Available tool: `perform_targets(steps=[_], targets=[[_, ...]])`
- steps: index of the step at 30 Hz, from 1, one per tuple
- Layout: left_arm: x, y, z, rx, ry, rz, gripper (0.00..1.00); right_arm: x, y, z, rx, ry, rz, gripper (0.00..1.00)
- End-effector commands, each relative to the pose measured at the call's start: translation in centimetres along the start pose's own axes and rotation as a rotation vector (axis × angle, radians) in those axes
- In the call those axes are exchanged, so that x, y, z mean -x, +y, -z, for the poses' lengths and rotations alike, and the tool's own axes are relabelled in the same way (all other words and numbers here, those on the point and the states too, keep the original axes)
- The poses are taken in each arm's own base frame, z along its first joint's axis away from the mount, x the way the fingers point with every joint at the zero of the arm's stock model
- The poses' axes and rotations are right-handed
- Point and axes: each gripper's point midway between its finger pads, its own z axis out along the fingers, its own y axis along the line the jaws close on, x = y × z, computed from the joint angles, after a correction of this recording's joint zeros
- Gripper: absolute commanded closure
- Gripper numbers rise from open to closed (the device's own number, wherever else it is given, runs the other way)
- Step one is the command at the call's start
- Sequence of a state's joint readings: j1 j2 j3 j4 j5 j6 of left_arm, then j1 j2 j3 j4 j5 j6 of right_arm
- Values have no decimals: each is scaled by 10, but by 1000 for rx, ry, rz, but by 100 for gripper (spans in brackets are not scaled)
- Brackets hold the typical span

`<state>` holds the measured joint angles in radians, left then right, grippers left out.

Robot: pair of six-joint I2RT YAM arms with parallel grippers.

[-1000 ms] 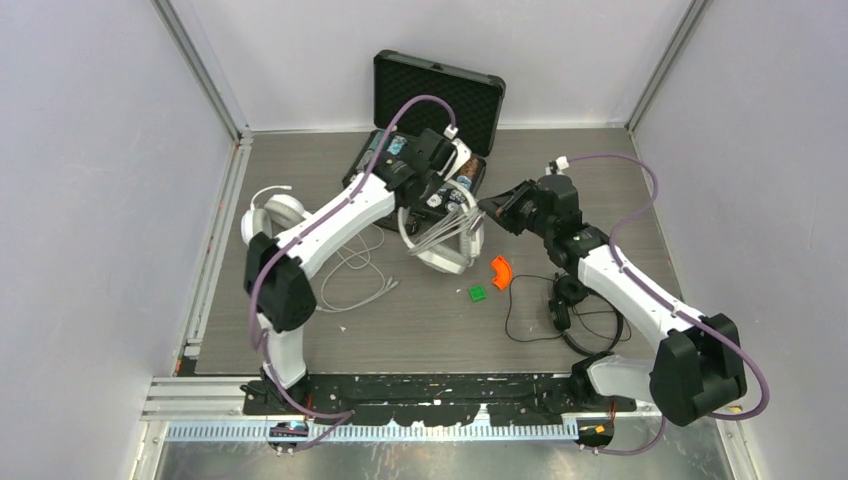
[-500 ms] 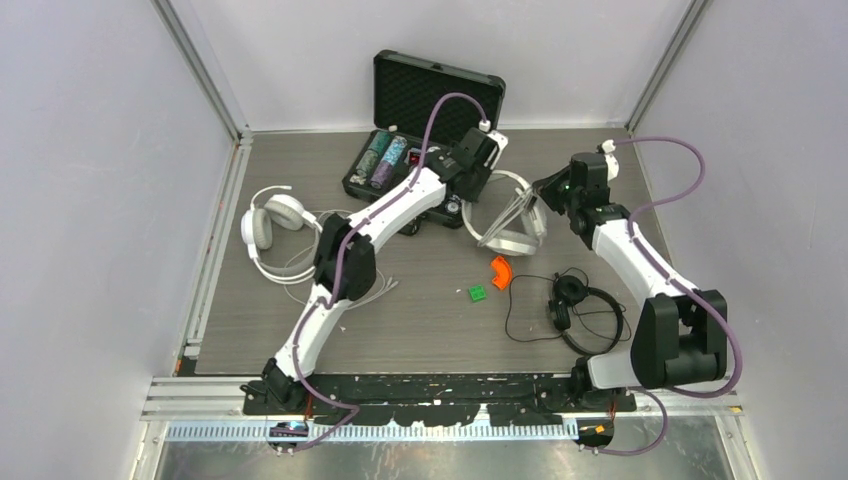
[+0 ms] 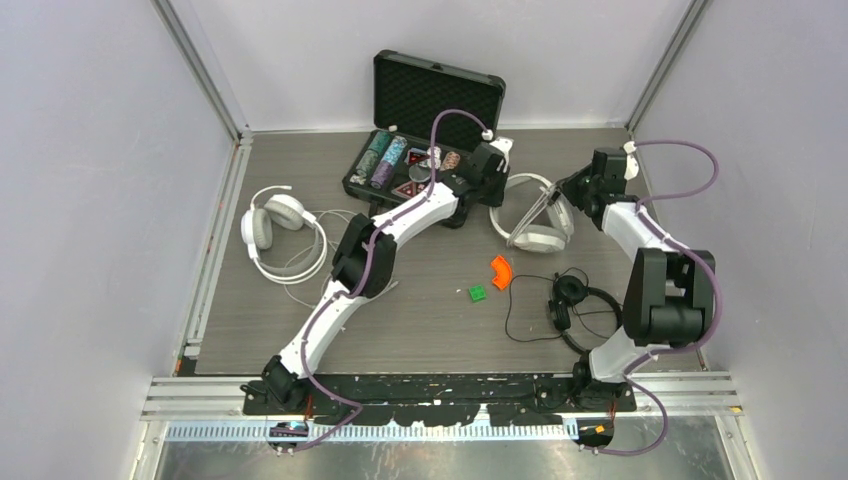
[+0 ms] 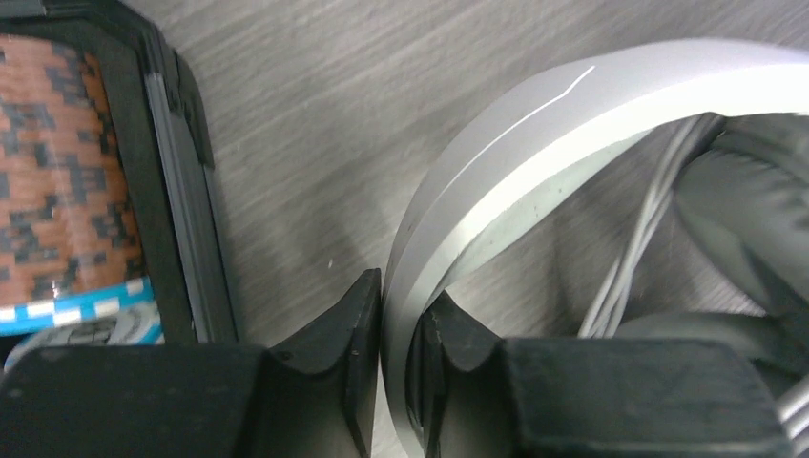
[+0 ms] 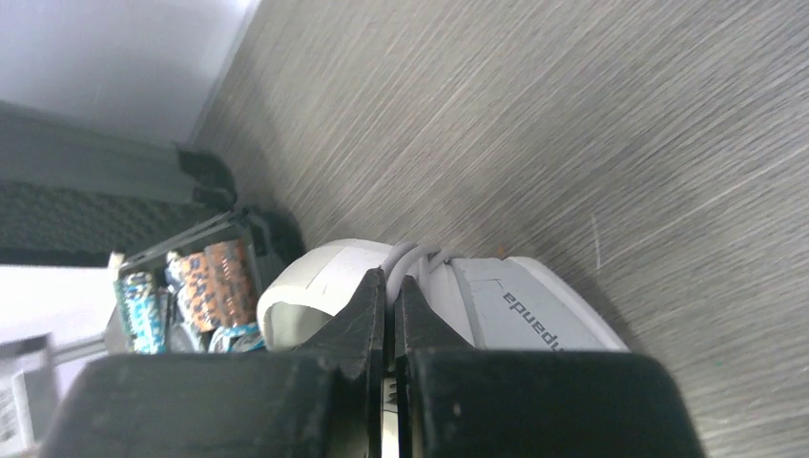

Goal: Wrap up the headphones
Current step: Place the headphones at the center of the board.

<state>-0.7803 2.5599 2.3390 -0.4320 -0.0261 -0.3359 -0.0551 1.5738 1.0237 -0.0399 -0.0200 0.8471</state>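
Left gripper fingers are straddling the wide white plastic headband of the big white over-ear headset, can't tell if they're actually squeezing it. Right gripper is pinching shut on its thin grey cable. Headset's lying on the grey wood-grain table, just beside the open black foam-lined case.

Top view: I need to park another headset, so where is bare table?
Bare: the far-left corner left of the open case, and the near strip of table below the green block. Crowded: centre-right, around the held white headset, orange piece and black headphones; the left white headphones fill mid-left.
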Motion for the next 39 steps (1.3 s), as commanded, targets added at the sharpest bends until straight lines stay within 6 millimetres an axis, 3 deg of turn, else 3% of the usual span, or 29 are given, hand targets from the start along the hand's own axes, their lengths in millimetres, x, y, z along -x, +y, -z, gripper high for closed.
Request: perform_targets(steps=[1, 8, 14, 22, 36, 39], targets=[[111, -46, 24, -206, -350, 110, 74, -3, 7, -20, 11, 45, 8, 94], [131, -38, 29, -254, -405, 161, 62, 0, -1, -25, -4, 98, -8, 89], [119, -37, 30, -269, -367, 145, 60, -4, 7, -19, 23, 157, -79, 83], [107, -36, 24, -278, -343, 144, 56, -8, -5, -25, -15, 194, -236, 77], [145, -61, 43, -422, -455, 231, 39, -3, -25, -25, -51, 161, -359, 77], [154, -63, 52, -428, -473, 222, 22, -4, -26, -26, -50, 166, -367, 77]])
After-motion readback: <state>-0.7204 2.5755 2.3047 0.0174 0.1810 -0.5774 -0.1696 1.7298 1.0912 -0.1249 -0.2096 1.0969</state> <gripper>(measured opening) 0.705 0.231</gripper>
